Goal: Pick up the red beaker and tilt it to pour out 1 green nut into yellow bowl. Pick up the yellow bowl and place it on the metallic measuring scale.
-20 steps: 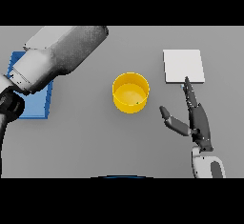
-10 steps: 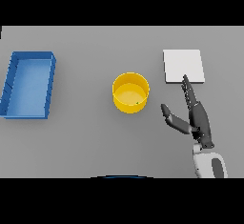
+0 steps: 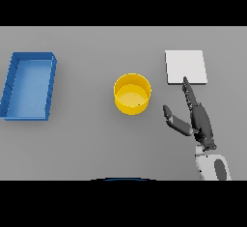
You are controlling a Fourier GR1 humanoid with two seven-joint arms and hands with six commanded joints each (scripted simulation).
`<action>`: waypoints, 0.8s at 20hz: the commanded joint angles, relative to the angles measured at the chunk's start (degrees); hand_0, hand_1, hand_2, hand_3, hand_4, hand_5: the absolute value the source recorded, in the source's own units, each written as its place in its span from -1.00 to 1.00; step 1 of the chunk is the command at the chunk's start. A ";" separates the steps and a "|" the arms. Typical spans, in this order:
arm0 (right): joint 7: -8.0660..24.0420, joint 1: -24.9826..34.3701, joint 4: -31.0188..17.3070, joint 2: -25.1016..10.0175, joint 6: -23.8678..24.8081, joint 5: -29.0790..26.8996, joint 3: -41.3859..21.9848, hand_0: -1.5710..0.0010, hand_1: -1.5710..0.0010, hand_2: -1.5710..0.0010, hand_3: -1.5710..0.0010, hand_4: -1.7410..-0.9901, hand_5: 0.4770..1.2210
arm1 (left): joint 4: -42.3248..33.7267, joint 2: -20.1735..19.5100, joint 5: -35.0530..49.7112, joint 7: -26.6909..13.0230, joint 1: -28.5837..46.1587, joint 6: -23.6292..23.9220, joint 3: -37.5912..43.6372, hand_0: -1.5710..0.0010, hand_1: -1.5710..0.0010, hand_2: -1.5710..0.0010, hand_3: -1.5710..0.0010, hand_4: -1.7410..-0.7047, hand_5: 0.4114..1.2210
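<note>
Bowl [image 3: 132,94], yellow, upright, just left of right hand [image 3: 198,119], fingers straight, empty.

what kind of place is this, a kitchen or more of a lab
Probably a bare lab-style test bench: a plain grey table with a yellow bowl, a flat metallic scale, a blue tray and the robot's right hand.

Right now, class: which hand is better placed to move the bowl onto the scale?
The right hand. It lies open beside the bowl, just below the scale. The left hand is out of view.
</note>
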State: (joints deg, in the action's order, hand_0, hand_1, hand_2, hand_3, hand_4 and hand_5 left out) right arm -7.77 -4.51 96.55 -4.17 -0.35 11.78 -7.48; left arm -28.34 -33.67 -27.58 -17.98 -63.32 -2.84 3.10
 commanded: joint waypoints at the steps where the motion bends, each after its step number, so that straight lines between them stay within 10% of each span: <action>1: -0.20 0.37 -0.61 0.04 0.00 0.04 0.02 1.00 1.00 1.00 1.00 0.63 -0.51 | -2.93 0.15 1.50 -0.69 3.03 0.88 0.85 -1.00 -1.00 -1.00 -1.00 -1.00 1.00; 7: -0.78 0.51 -0.54 -0.68 -0.02 0.19 0.33 1.00 1.00 1.00 1.00 0.53 -0.46 | -23.09 3.61 7.96 -6.07 23.75 4.61 2.66 -1.00 -1.00 -1.00 -1.00 -1.00 1.00; 13: -0.79 -0.28 -0.02 -0.63 -0.10 -0.15 0.38 1.00 1.00 1.00 1.00 0.55 -0.48 | -33.45 6.19 10.01 -11.07 32.79 6.47 2.59 -1.00 -1.00 -1.00 -1.00 -1.00 0.27; 16: -0.94 -0.79 0.20 -0.16 -0.12 -0.05 -0.04 1.00 1.00 1.00 1.00 0.57 -0.48 | -37.59 5.76 12.21 -13.18 33.89 2.11 1.90 -0.87 -0.71 -0.63 -0.68 -0.28 -0.10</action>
State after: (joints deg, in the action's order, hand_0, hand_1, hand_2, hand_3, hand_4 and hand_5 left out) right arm -8.76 -5.32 96.74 -4.33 -0.48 11.73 -7.53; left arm -65.93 -27.89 -15.38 -31.02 -29.42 -0.70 5.01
